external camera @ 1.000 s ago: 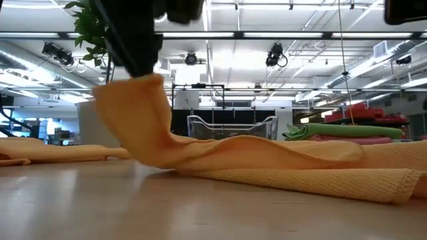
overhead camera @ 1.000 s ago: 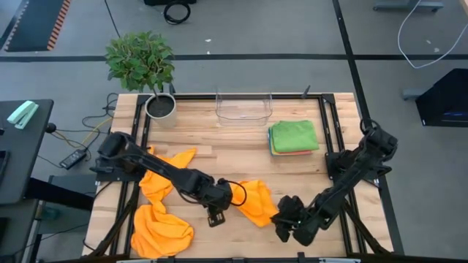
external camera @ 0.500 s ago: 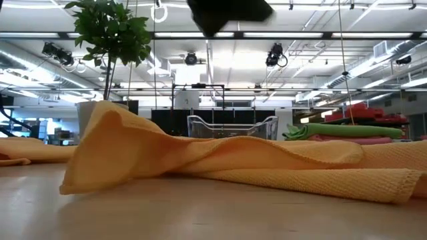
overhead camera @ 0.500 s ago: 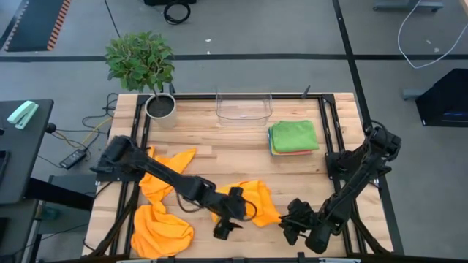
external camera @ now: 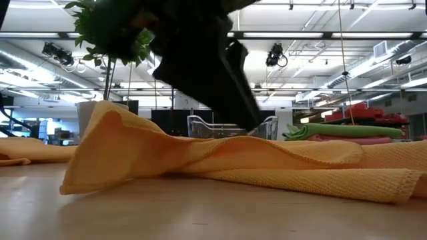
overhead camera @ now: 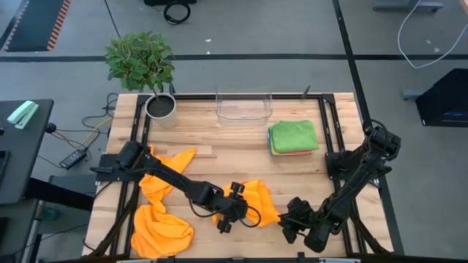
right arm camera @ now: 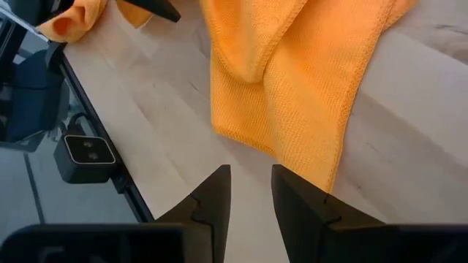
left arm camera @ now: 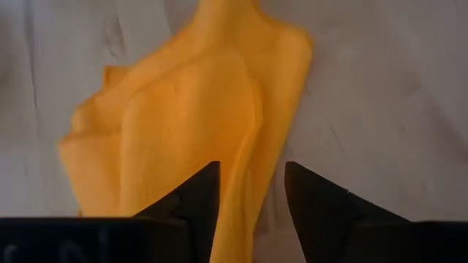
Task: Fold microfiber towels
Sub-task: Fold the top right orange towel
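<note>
A folded stack (overhead camera: 294,137) is lying done; three orange towels are awaiting folding. The left gripper (left arm camera: 252,193), jaws parted, is straddling the middle towel (overhead camera: 256,201). The right gripper (right arm camera: 250,191), jaws parted and empty, is hovering beside its edge.

Matt, finely textured orange cloth towel (external camera: 267,163) on smooth pale wood table (external camera: 200,213).

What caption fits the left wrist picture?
Left tool, open, hovers over a crumpled orange microfiber towel.
</note>
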Tool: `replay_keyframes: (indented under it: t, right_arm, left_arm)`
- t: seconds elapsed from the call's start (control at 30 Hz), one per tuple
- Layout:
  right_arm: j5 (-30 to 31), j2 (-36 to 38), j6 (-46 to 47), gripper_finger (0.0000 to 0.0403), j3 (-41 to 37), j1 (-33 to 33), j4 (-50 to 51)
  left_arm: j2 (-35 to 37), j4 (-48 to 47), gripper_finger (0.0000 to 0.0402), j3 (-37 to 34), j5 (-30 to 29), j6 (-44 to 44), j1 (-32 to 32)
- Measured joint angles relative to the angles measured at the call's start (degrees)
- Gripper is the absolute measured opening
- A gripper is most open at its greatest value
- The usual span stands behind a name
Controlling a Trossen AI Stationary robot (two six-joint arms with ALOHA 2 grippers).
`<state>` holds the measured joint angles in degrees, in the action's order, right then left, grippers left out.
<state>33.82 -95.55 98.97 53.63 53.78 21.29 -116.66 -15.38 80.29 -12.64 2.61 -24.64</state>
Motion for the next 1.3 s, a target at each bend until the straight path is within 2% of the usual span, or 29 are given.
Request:
replay_keyframes:
  t: [0.37,0.53,0.67,0.8,0.93,1.03,1.3]
  right_arm:
    - [0.0,0.0,-0.1,0.0107,0.0,0.0,0.0]
    - [2.3,0.0,-1.9,0.0107,0.0,-0.2,-0.5]
    - [2.8,0.0,-11.5,0.0109,0.0,-1.4,-1.6]
    - [2.8,0.0,-24.2,0.011,0.0,-3.5,-5.1]
    - [1.8,0.0,-42.2,0.011,0.0,-5.6,-10.9]
    - [1.2,0.0,-53.6,0.011,0.0,-6.5,-13.3]
    - [3.3,0.0,-65.1,0.0104,4.5,-8.4,-13.5]
  left_arm:
    - [-2.5,-2.5,0.0158,0.0,0.0,-0.7,1.5]
    - [-2.4,-2.4,0.0131,0.0,0.0,-0.7,0.9]
    - [-2.3,-2.4,0.0082,0.0,0.0,-1.0,0.3]
    - [-1.8,-2.5,0.0015,0.0,0.0,-5.7,-0.1]
    - [0.2,-3.5,0.0014,1.9,0.0,-13.3,-0.1]
    - [3.0,-4.1,0.0008,3.9,0.3,-15.7,-0.2]
    - [6.1,-4.5,0.0011,6.5,1.1,-19.5,-0.3]
